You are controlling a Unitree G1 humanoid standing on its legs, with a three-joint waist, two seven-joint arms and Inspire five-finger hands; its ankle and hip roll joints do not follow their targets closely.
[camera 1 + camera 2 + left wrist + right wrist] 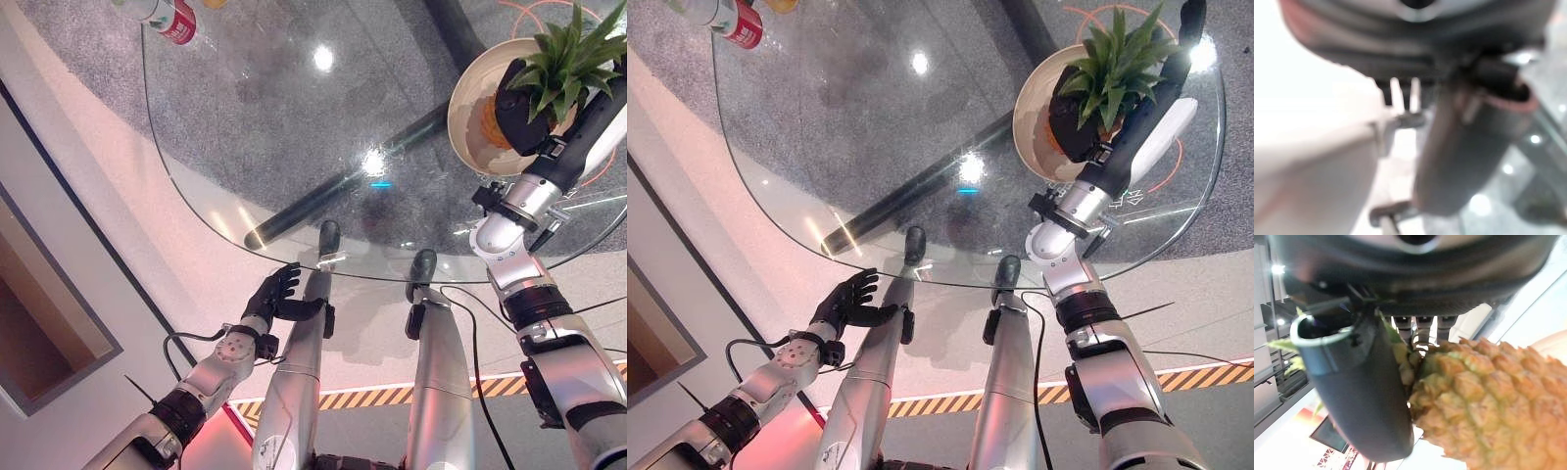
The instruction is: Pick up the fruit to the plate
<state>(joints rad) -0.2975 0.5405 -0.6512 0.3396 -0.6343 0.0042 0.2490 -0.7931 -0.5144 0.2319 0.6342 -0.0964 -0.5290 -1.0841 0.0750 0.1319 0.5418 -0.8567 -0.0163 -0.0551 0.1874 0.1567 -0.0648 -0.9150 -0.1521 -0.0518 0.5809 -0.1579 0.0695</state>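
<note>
A pineapple (566,57) with green leaves and an orange body (1484,396) is over the cream plate (468,117) at the glass table's far right. My right hand (522,106) is open at it, fingers out straight beside the fruit near its crown, and the dark hand hides most of the body from the head views. I cannot tell whether the fruit rests on the plate or hangs just above it. My left hand (275,294) hangs just outside the table's near edge, fingers relaxed and holding nothing.
The round glass table (196,206) curves across the view. A red-labelled bottle (168,16) and an orange object (779,4) stand at its far left. A dark bar shows under the glass. Striped tape (372,397) marks the floor.
</note>
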